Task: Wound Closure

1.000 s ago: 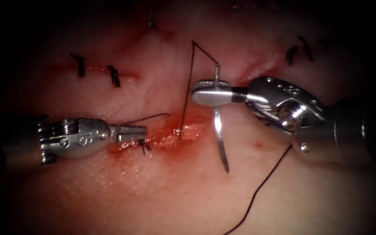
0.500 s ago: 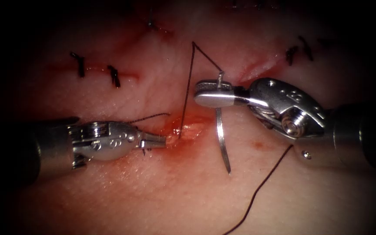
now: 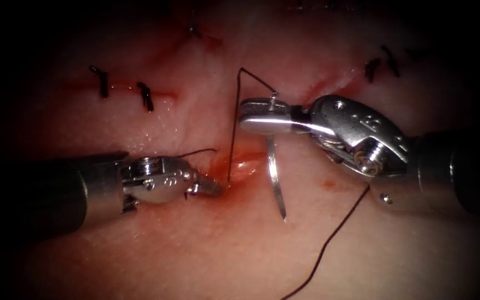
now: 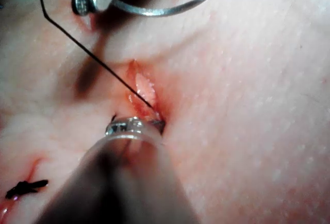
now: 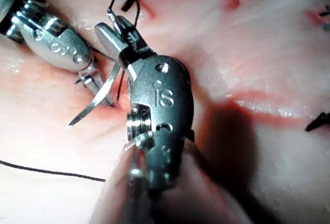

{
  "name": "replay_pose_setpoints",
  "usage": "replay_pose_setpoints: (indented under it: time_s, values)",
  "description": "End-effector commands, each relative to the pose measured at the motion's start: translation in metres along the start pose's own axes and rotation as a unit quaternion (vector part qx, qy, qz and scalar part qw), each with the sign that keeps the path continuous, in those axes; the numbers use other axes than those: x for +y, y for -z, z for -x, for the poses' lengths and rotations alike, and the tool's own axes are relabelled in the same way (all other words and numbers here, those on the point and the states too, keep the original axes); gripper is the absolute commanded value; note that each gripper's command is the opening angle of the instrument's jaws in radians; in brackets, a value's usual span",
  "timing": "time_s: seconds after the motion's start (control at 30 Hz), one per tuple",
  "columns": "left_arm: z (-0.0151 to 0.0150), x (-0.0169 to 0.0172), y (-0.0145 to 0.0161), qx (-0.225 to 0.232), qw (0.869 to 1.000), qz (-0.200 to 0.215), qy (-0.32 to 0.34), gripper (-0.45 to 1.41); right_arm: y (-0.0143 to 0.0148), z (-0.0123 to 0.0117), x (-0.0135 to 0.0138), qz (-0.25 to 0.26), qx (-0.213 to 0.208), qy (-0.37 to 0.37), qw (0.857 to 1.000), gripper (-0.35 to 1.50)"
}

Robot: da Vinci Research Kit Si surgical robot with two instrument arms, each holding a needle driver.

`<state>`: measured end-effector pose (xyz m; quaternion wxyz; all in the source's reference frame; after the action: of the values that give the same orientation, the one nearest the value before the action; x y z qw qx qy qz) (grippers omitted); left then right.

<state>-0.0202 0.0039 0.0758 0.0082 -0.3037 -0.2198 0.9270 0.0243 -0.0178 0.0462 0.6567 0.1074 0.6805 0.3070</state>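
The right tool (image 3: pixel 256 116) pinches the needle (image 3: pixel 274 183) near its thread end, clear above the tissue (image 3: pixel 195 250). The left tool (image 3: pixel 213 187), jaws pressed together, touches the cut's (image 3: pixel 240 166) left edge, beside the thread (image 3: pixel 232 139).

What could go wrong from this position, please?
1. The right gripper holds the needle near its thread end, out of the tissue; the free point hangs close over the surface and might scratch it.
2. The thread runs slack from the needle into the cut; a hard pull might tear the edge.
3. The left gripper sits at the cut and could snag that thread.
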Motion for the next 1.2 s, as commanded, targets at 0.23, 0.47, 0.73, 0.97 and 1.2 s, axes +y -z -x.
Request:
replay_pose_setpoints:
  time_s: [0.23, 0.47, 0.73, 0.97, 1.2]
  values:
    - [0.0015, -0.0030, -0.0008, -0.044, 0.999, 0.010, 0.028, -0.45, -0.0033, 0.0008, 0.0002, -0.046, 0.043, 0.071, 0.996, -0.35]
    - [0.0025, -0.0026, -0.0025, -0.086, 0.988, 0.106, 0.077, -0.45, -0.0041, 0.0012, 0.0011, -0.053, 0.043, 0.144, 0.987, -0.35]
    - [0.0019, -0.0026, -0.0030, -0.073, 0.983, 0.144, 0.087, -0.18, -0.0051, 0.0031, 0.0022, -0.049, 0.049, 0.230, 0.971, -0.35]
    - [0.0010, -0.0022, -0.0023, -0.070, 0.980, 0.161, 0.094, 0.30, -0.0061, 0.0050, 0.0032, -0.033, 0.062, 0.253, 0.965, -0.35]
    - [0.0000, -0.0023, -0.0015, -0.056, 0.980, 0.162, 0.098, 0.88, -0.0061, 0.0065, 0.0033, -0.035, 0.067, 0.267, 0.961, -0.35]
